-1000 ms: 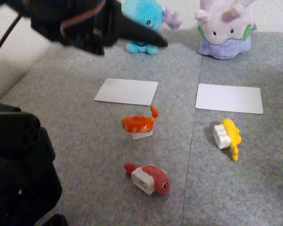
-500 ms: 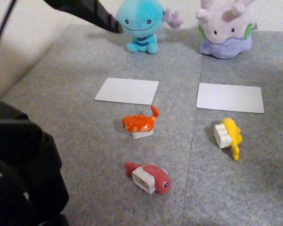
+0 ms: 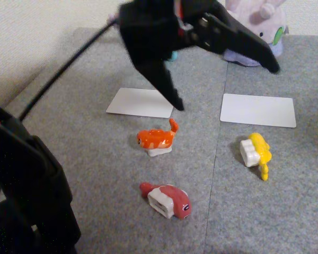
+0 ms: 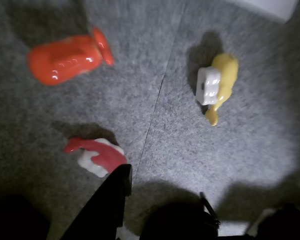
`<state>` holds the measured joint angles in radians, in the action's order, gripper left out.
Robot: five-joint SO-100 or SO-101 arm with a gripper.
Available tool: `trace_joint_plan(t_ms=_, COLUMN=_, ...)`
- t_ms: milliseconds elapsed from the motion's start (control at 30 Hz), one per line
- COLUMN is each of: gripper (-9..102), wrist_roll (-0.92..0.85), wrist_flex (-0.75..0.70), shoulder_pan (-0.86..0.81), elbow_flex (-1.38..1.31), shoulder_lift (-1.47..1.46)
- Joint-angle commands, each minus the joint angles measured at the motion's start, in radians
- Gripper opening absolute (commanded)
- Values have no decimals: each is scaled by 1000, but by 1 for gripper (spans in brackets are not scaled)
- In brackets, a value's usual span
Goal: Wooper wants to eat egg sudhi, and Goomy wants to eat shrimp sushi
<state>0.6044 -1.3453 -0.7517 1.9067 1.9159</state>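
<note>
Overhead, black jaws [image 3: 225,87] spread wide above glossy orange shrimp sushi [image 3: 157,139], fuzzy grey mat [image 3: 95,159]

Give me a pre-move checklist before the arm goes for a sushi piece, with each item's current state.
1. Gripper open and empty: ok; jaws spread wide above the mat, nothing between them.
2. Egg sushi free to pick: ok; it lies on its side, apart from the other pieces.
3. Shrimp sushi free to pick: ok; upright on its rice, nothing touching it.
4. Both white cards clear: ok; the left card and the right card carry nothing.
5. Goomy behind the right card: ok, partly hidden by the arm.
6. Wooper in place: cannot tell; the arm covers that spot.
7. Dark red sushi out of the way: ok; nearest the camera.
</note>
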Motion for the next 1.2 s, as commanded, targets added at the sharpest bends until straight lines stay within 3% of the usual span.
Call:
trace_joint_plan(t_ms=0, gripper=49, wrist_roll=-3, wrist_flex=-12, shoulder_pan=-17, elbow_flex=-138, shoulder_lift=-129)
trace_joint_plan(t_ms=267, gripper=49, wrist_roll=5, wrist_flex=-137, shoulder_pan=-32, elbow_flex=-499, shoulder_lift=-545)
trace_joint_plan(t_ms=567, gripper=49, wrist_roll=-6, wrist_flex=-179, shoulder_pan=-28, elbow_flex=-764, shoulder_lift=-893)
trace_joint_plan(t_ms=967, gripper=49, wrist_roll=-9, wrist_flex=-176, shoulder_pan=-32, elbow_flex=-833, shoulder_lift=-1026)
trace_joint_plan(t_ms=1167, gripper=37, wrist_roll=-9, wrist_flex=-179, shoulder_pan=-44, elbow_flex=-833, shoulder_lift=-1032)
